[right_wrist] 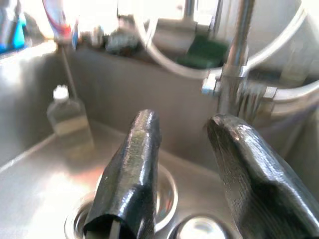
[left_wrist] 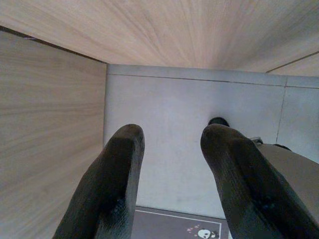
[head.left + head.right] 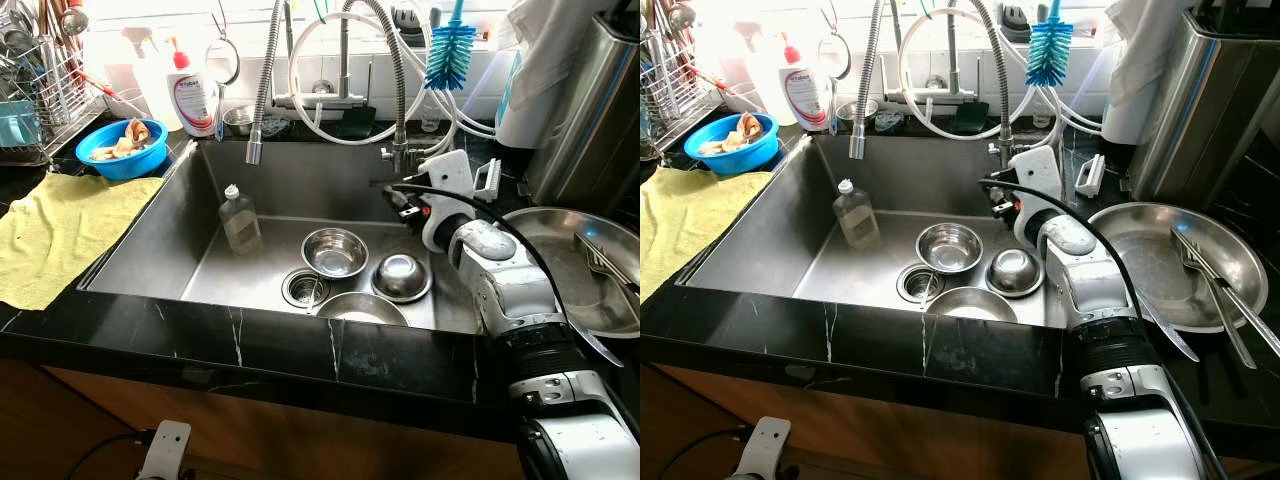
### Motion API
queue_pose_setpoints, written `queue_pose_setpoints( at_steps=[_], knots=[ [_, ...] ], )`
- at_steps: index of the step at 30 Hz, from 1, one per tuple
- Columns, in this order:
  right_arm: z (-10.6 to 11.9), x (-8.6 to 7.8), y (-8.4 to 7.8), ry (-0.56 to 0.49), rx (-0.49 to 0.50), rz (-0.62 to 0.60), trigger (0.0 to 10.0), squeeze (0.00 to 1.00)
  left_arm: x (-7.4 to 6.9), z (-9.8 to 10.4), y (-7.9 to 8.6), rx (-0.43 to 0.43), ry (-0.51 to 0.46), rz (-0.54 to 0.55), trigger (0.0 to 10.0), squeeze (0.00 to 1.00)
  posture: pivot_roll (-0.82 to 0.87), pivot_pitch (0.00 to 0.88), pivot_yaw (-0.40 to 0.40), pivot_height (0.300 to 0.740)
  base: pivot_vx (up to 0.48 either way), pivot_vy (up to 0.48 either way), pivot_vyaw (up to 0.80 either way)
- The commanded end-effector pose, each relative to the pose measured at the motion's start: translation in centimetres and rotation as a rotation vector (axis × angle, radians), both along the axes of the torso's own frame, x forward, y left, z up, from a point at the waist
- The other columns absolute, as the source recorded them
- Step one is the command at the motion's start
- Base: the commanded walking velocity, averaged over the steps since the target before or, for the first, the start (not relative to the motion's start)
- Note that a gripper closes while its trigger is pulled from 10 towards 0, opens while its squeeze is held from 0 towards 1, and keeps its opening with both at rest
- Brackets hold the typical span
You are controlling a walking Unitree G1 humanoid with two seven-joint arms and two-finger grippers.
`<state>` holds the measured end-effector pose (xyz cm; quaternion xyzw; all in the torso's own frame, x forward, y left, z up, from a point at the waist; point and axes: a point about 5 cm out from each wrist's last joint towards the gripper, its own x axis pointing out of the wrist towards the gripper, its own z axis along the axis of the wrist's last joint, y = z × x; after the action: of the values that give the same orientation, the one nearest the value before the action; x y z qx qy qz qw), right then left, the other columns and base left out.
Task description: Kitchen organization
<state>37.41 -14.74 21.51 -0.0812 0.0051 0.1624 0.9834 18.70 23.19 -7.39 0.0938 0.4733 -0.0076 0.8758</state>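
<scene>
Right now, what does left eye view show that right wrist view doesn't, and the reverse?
Left eye alone: the yellow cloth, the blue bowl on the counter, and the steel plate holding cutlery. Right wrist alone: the right gripper close up, fingers apart and empty, above the sink floor. Both: the clear bottle standing in the sink, the steel bowls by the drain, the tap.

The black marble desk [image 3: 270, 345] surrounds a steel sink [image 3: 190, 235], and a yellow cloth [image 3: 60, 235] lies on it at the left with a blue bowl of scraps [image 3: 122, 148] behind it. On the right sits a steel pan [image 3: 1140, 265] holding utensils. In the sink stand a clear bottle [image 3: 240, 218] and three steel bowls [image 3: 335, 252] around the drain [image 3: 305, 288].
</scene>
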Motion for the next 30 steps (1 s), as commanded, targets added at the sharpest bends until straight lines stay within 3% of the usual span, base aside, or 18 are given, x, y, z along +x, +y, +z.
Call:
queue_pose_setpoints(
  at_steps=[1,8,12,19,30],
  knots=[
    [2.2,-0.6,0.2,-0.117,0.0,0.0,10.0,0.0,-0.4,0.0,0.6,0.016,0.015,0.001,10.0,0.0,-0.19,0.0,0.099,0.74,0.0,0.0,0.0],
    [3.1,-2.9,-0.6,-0.244,-0.06,-0.067,10.0,0.0,-0.5,-0.1,0.7,0.019,0.019,0.005,10.0,0.0,-0.19,0.0,0.098,0.74,0.0,0.0,0.0],
    [3.6,-5.0,-1.2,-0.311,-0.014,-0.116,10.0,0.0,-0.6,-0.1,0.8,0.022,0.024,0.007,10.0,0.0,-0.19,0.0,0.096,0.74,0.0,0.0,0.0],
    [2.5,-7.5,-0.6,-0.328,-0.014,-0.126,10.0,0.0,-0.7,-0.2,0.8,0.026,0.03,0.006,10.0,0.0,-0.2,0.0,0.09,0.74,0.0,0.036,0.0],
    [2.3,-8.8,0.8,-0.338,0.0,-0.127,10.0,0.0,-0.6,-0.1,0.7,0.026,0.031,-0.005,10.0,0.0,-0.2,0.0,0.091,0.74,0.0,0.19,0.0]
  ],
)
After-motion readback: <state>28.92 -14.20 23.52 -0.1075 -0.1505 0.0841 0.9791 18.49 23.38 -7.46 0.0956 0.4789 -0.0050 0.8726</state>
